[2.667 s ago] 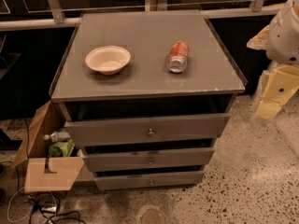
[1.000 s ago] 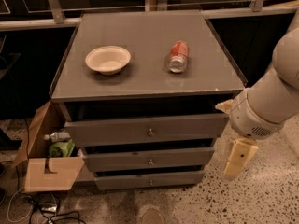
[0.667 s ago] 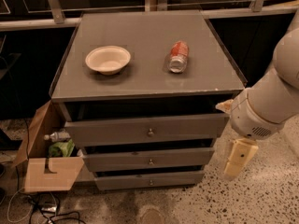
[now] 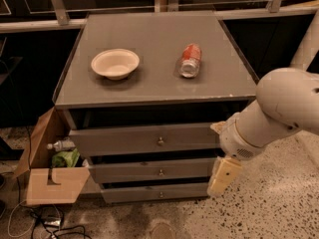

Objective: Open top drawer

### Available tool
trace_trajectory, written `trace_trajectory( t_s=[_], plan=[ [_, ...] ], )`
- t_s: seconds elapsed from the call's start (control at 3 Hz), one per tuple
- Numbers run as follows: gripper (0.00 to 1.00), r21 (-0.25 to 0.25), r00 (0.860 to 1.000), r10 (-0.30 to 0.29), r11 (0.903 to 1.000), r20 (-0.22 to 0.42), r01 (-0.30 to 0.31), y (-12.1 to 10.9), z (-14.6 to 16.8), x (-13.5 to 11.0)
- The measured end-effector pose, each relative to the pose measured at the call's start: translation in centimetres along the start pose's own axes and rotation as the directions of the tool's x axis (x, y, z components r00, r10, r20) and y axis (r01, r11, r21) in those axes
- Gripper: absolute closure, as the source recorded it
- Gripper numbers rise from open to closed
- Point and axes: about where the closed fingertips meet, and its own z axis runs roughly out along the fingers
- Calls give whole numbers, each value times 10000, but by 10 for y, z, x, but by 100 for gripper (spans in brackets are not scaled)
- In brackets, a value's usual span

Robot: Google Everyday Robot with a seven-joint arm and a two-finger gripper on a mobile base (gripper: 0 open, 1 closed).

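Observation:
The top drawer (image 4: 124, 140) is the widest grey front of three, with a small round metal knob (image 4: 160, 142) at its centre and a dark gap above it. Two narrower grey drawers (image 4: 149, 170) sit below it. My gripper (image 4: 223, 176) hangs on the cream arm (image 4: 279, 108) at the cabinet's right front corner. It is level with the middle drawer, to the right of and below the top drawer's knob, and apart from the knob.
A cream bowl (image 4: 115, 63) and a red can lying on its side (image 4: 190, 60) rest on the cabinet top (image 4: 149, 86). An open cardboard box (image 4: 50, 183) with a bottle and green packaging stands at the left. Cables (image 4: 45, 223) lie on the speckled floor.
My arm has swung down from the upper right to the cabinet's right front corner, and the gripper has moved left, closer to the drawers. The drawers, bowl and can have not moved.

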Motion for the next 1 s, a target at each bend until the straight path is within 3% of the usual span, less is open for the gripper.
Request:
trace_trajectory(
  t_s=[1.0],
  plan=[
    [0, 73, 9996, -294, 9995, -20, 294, -52, 62, -18]
  ],
)
